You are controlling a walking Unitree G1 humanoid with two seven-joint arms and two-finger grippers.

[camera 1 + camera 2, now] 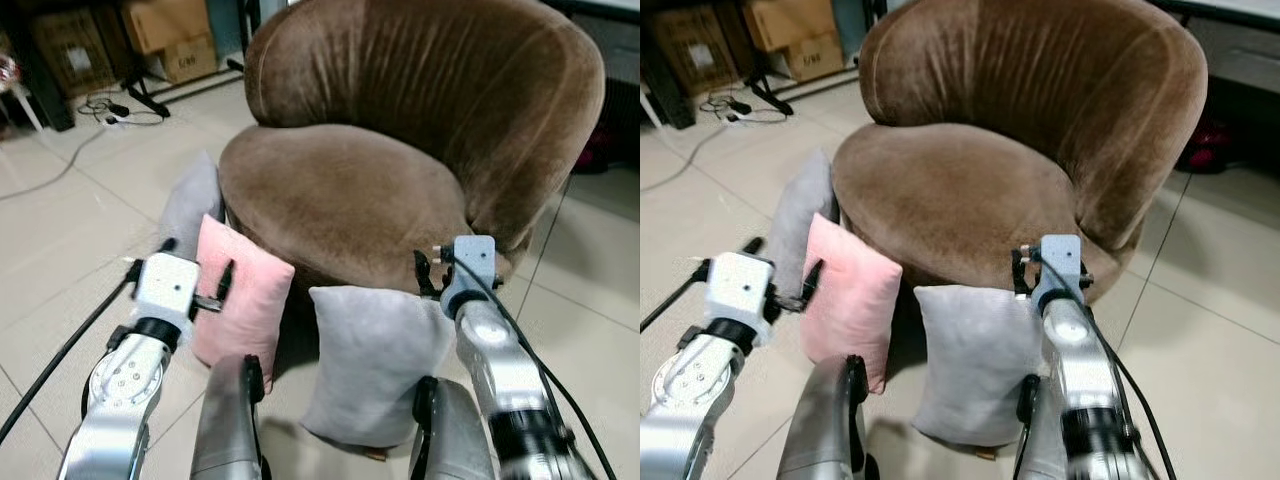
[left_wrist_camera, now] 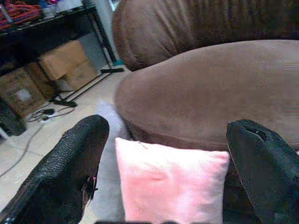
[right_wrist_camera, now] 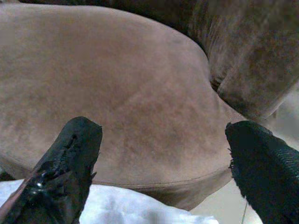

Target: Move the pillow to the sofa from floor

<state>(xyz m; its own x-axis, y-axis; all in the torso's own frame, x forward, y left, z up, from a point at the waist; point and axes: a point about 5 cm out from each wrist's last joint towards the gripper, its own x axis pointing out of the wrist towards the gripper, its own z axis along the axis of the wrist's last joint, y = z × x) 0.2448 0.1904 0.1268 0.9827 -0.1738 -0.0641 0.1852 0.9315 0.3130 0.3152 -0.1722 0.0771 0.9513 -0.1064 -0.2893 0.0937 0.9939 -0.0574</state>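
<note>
A pink pillow [image 1: 245, 300] stands on the tiled floor, leaning on the front left of the round brown sofa [image 1: 350, 190]. To its right a grey pillow [image 1: 370, 360] leans on the sofa's front. A second grey pillow [image 1: 190, 205] stands behind the pink one. My left gripper [image 1: 197, 265] is open just above and before the pink pillow's [image 2: 168, 186] top edge. My right gripper [image 3: 163, 126] hangs open over the grey pillow's top edge [image 3: 131, 210], pointing at the sofa seat [image 3: 117, 84].
Cardboard boxes [image 1: 170, 35] and a black shelf [image 2: 42, 28] stand at the back left. Cables [image 1: 110, 110] lie on the floor there. Open tiled floor [image 1: 60, 230] spreads to the left and to the right of the sofa.
</note>
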